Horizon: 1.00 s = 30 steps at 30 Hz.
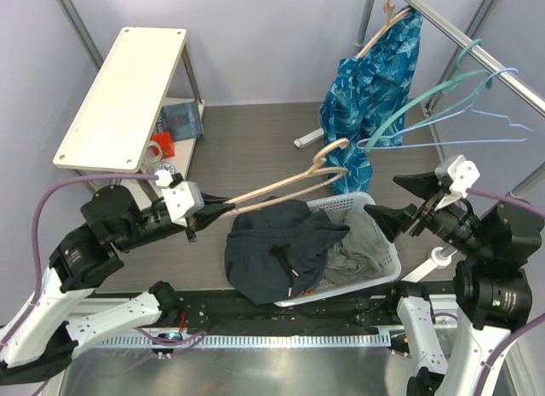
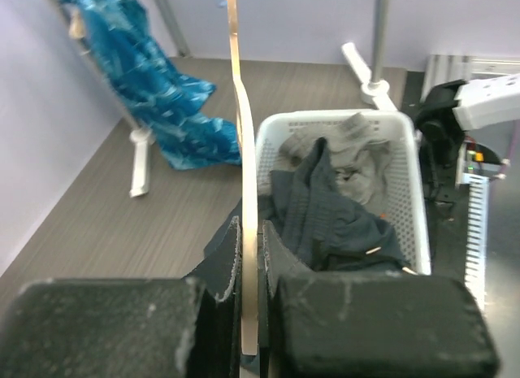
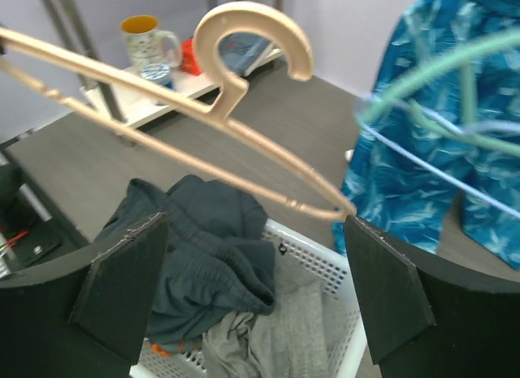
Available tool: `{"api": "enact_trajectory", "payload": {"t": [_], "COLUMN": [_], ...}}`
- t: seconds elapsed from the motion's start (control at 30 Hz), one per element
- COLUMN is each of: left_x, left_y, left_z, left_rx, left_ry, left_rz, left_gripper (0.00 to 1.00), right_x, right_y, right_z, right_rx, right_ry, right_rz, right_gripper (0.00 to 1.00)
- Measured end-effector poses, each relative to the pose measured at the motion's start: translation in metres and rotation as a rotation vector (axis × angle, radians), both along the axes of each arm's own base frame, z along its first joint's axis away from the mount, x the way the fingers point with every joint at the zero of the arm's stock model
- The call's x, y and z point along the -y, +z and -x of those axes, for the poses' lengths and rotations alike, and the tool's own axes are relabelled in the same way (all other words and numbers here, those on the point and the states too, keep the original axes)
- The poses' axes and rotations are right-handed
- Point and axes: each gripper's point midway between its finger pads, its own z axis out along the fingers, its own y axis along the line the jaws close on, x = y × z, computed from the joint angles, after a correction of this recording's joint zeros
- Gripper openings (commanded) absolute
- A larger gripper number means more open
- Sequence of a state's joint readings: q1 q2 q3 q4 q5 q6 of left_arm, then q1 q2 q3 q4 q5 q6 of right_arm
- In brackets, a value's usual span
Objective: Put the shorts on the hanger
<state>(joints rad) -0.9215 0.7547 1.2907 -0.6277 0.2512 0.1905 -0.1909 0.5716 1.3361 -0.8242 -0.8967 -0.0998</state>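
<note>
Clamping one end of the hanger [image 1: 281, 187] between its dark, scuffed fingers, the left gripper [image 1: 223, 207] is holding that pale beige, wood-like piece out above the basket [image 1: 387, 251]. The hanger is standing on edge in the air. Its gently curved arms are running away from the closed fingers, and its thick rounded hook is pointing towards the clothes rail [image 1: 477, 47].

The shorts [image 1: 272, 247] are sitting below the hanger, not on it. They are a crumpled heap of soft dark navy-charcoal fabric. They are lying partly inside the white plastic lattice basket and spilling over its near left rim. A rumpled grey cloth [image 1: 366, 243] is lying beside them in the basket.

The right gripper [image 1: 390, 198] is hovering at the basket's right side with its flat black pads spread wide and nothing between them, facing the hanger.

On the rail, a blue leaf-patterned garment [image 1: 375, 81] is hanging in loose folds. A teal hanger [image 1: 426, 102] and a thin pale-blue wire hanger [image 1: 485, 128] are hanging next to it.
</note>
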Motion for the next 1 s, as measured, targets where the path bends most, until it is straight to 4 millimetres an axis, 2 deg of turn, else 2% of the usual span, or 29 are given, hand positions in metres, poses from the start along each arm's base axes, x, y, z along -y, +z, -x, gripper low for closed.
{"api": "enact_trajectory", "payload": {"t": [0.1,0.17,0.3,0.4,0.53,0.57,0.67,0.7,0.77,1.0], "left_x": [-0.019,-0.026,-0.041,-0.052,-0.066,-0.069,-0.075,-0.077,-0.08,-0.082], "left_y": [-0.006,-0.01,-0.022,-0.019,-0.004,0.001,0.011,0.016,0.021,0.015], "left_z": [-0.015,-0.024,-0.036,-0.044,-0.057,-0.061,-0.07,-0.074,-0.084,-0.117], "left_rx": [-0.01,-0.013,0.01,0.079,0.242,0.286,0.41,0.456,0.551,0.848], "left_ry": [0.11,0.164,0.259,0.31,0.379,0.391,0.423,0.437,0.468,0.544], "left_rz": [0.011,0.01,-0.022,-0.049,-0.1,-0.115,-0.173,-0.194,-0.248,-0.492], "left_gripper": [0.0,0.0,0.0,0.0,0.0,0.0,0.0,0.0,0.0,0.0], "right_x": [-0.008,-0.011,-0.01,-0.007,-0.009,-0.017,-0.057,-0.077,-0.101,-0.119], "right_y": [0.003,0.007,0.007,0.016,0.03,0.039,0.061,0.066,0.072,0.075], "right_z": [-0.006,-0.014,-0.042,-0.066,-0.108,-0.116,-0.135,-0.139,-0.146,-0.193], "right_rx": [-0.043,-0.075,-0.187,-0.257,-0.343,-0.352,-0.376,-0.387,-0.393,-0.421], "right_ry": [0.066,0.08,0.053,0.042,0.037,0.05,0.135,0.173,0.217,0.094], "right_rz": [-0.061,-0.134,-0.347,-0.48,-0.588,-0.595,-0.564,-0.548,-0.533,-0.642], "right_gripper": [0.82,0.81,0.79,0.78,0.77,0.78,0.84,0.88,0.88,0.89]}}
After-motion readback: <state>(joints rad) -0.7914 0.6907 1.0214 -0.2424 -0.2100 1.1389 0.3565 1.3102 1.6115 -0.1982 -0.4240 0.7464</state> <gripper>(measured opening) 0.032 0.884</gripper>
